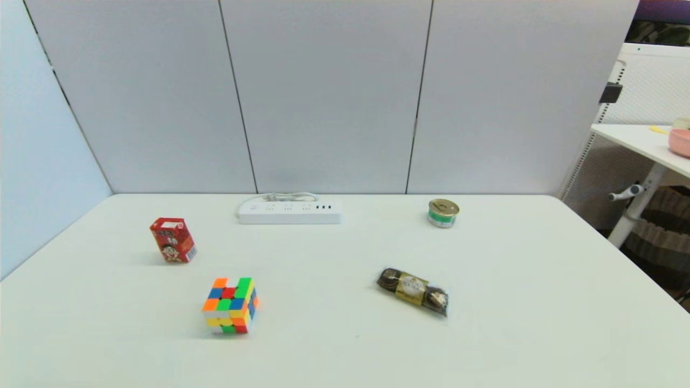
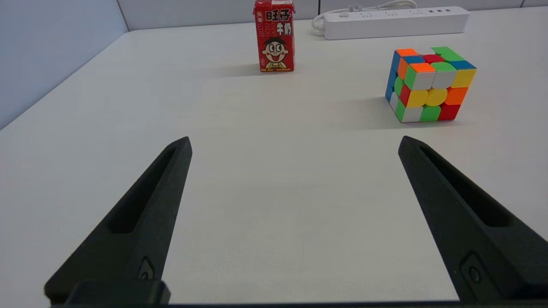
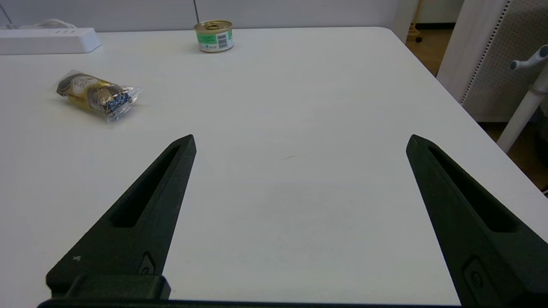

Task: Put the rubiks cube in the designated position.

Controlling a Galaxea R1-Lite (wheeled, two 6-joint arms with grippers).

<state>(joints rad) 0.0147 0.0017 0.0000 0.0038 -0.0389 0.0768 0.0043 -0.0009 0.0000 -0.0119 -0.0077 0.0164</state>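
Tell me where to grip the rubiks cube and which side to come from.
Grip the rubiks cube across two opposite flat side faces, probably from above with the open left gripper, the nearer one. It sits flat and alone on the table, with the red carton well clear.

both pincers outside the head view; pink bowl (image 1: 680, 141) edge-cropped

The left gripper (image 2: 294, 143) is held spread wide over the white table (image 2: 265, 205); the rubiks cube (image 2: 429, 84) is seen beyond it, with the red carton (image 2: 274, 36) and power strip (image 2: 394, 22) farther off
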